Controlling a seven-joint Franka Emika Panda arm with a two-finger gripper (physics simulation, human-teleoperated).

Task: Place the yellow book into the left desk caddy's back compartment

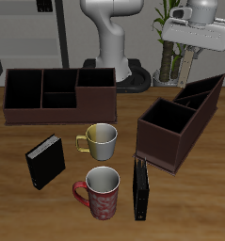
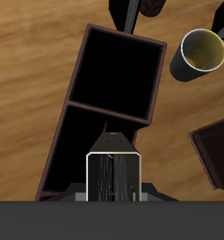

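My gripper (image 1: 185, 53) hangs high above the far end of the left desk caddy (image 1: 180, 120), a dark brown box turned at an angle. In the wrist view the gripper (image 2: 113, 195) is shut on the yellow book (image 2: 113, 174), which looks greyish with pale edges and hangs straight down. Below it are the caddy's (image 2: 78, 66) narrow divided sections; its large square section (image 2: 118, 70) lies beyond. The back compartment (image 1: 206, 88) is at the caddy's far end and the book partly hides it in the wrist view. In the exterior view the book shows as a beige slab below the gripper.
A like brown caddy (image 1: 57, 94) stands broadside farther back. A yellow-handled mug (image 1: 100, 140) and a red mug (image 1: 102, 192) stand mid-table. One black book (image 1: 45, 161) stands near them, another (image 1: 140, 188) by the angled caddy's front. A plant (image 1: 168, 47) stands behind.
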